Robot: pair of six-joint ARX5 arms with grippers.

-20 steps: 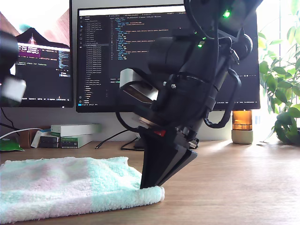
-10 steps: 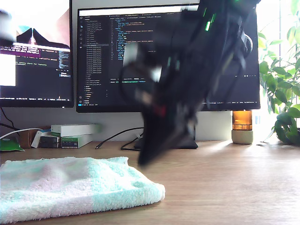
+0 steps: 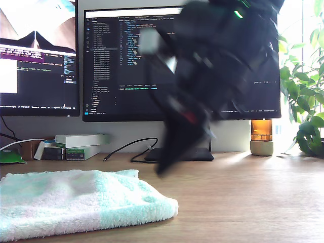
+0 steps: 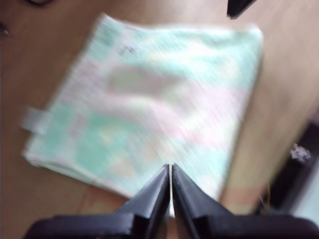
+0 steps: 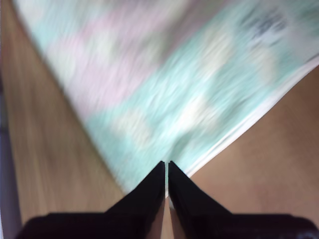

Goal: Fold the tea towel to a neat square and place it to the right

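The tea towel (image 3: 76,202) lies folded flat on the wooden desk (image 3: 243,202) at the exterior view's lower left, mint green with faint pink bands. A blurred black arm hangs above the desk beside the towel's right corner in that view, its gripper (image 3: 163,171) clear of the cloth; which arm it is does not show. My first gripper (image 4: 171,169) is shut and empty, high over the towel (image 4: 149,104), whose tag (image 4: 34,121) sticks out at one edge. My second gripper (image 5: 166,167) is shut and empty, close above the towel (image 5: 174,84) near its folded edge.
Two monitors (image 3: 131,61) stand at the back, with small boxes (image 3: 81,146) and a cable (image 3: 126,149) below them. An amber jar (image 3: 261,136) and a plant (image 3: 304,101) sit at the exterior view's right. A dark fingertip (image 4: 238,7) shows past the towel's far corner.
The arm in the exterior view has lifted off the towel's right corner and risen, blurred with motion. The arm at that view's left edge has gone out of view. The towel stays put.
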